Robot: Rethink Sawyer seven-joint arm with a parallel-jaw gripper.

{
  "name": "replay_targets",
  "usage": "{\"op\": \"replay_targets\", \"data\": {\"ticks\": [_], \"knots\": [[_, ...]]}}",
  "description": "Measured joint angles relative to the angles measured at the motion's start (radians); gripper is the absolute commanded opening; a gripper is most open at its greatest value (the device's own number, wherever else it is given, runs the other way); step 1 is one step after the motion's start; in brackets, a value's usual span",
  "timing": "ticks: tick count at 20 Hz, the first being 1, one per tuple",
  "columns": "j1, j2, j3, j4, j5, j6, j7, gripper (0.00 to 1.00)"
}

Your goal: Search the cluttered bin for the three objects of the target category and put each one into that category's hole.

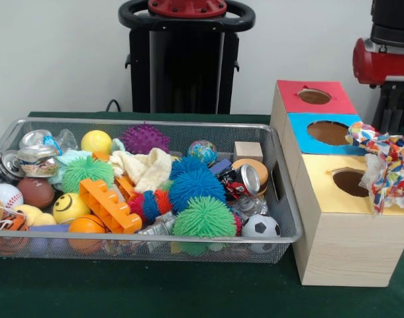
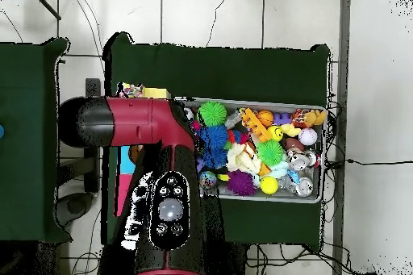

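The wire mesh bin [image 1: 155, 122] stands on the green table, full of toys; it also shows in the overhead view [image 2: 323, 159]. No spotted cloth shows among its contents. A bunch of spotted cloth [image 1: 387, 162] hangs at the right side of the yellow-surrounded hole [image 1: 351, 180], over the box's right edge. In the overhead view the spotted cloth [image 2: 131, 90] peeks out beside the yellow surround [image 2: 155, 93]. My red and black arm [image 2: 153, 122] reaches over the boxes and hides them. The gripper itself shows at the right of the front view.
The blue-surrounded hole [image 1: 328, 132] and the red-surrounded hole [image 1: 314, 96] lie behind the yellow one. The bin holds a cream cloth [image 1: 146, 169], spiky balls, an orange brick [image 1: 109, 205], tins and small balls. An arm part [image 1: 381, 59] shows at the top right.
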Motion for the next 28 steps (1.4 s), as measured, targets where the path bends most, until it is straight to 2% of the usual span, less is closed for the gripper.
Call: {"op": "replay_targets", "data": {"ticks": [16,24,28], "knots": [[0.078,0.082,-0.001,-0.001,0.025,-0.058,0.000,0.00],[0.065,0.106,-0.001,-0.006,0.027,-0.080,0.000,0.00],[0.031,0.115,0.001,-0.019,0.027,-0.086,0.000,0.00]]}}
